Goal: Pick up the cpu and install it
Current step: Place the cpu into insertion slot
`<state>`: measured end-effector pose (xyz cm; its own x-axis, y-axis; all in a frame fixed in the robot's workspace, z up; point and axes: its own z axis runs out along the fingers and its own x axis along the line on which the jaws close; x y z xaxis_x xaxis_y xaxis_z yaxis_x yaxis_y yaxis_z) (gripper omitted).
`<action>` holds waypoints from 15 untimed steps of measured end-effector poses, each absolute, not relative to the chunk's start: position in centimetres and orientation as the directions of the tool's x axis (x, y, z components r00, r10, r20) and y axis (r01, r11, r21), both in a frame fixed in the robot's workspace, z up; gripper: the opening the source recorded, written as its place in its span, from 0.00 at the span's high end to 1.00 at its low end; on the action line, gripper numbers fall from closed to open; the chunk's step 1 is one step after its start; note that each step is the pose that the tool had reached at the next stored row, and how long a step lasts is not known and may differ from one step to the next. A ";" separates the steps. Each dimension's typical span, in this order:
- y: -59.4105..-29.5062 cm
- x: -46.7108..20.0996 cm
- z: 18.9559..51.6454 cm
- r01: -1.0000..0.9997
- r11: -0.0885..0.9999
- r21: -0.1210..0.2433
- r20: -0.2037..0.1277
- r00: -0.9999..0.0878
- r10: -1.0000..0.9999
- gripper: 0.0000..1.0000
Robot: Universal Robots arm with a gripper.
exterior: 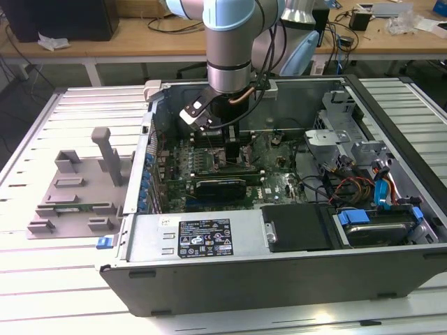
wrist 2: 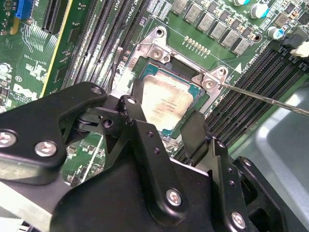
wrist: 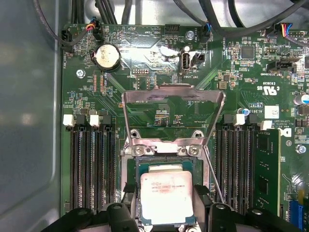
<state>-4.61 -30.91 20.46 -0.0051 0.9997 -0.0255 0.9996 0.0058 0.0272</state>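
The cpu (wrist: pixel 166 197) is held, apparently clamped, by the pincer (wrist: pixel 166 212) over the open socket (wrist: pixel 166 159); square seating is called for.

The computer case (exterior: pixel 279 237) lies open on the bench (exterior: pixel 63 279), with the tray (exterior: pixel 77 192) beside it toward the exterior view's left. Inside the case, the arm reaches down over the motherboard (exterior: pixel 209 171). In both wrist views the cpu (wrist: pixel 166 195) sits in its socket (wrist 2: pixel 166 89), between the fingers (wrist 2: pixel 195 133) of the hand (wrist 2: pixel 164 128), with memory slots (wrist: pixel 91 164) on either side and the socket's cover plate (wrist: pixel 173 113) swung up.
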 end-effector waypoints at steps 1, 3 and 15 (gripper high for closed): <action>-30.9 -4.6 20.5 1.000 0.006 0.027 -0.026 -0.005 1.000 0.42; -30.9 -4.6 20.4 1.000 0.006 0.027 -0.025 -0.006 1.000 0.42; -30.9 -4.6 20.2 1.000 0.026 0.018 -0.028 -0.025 0.999 0.42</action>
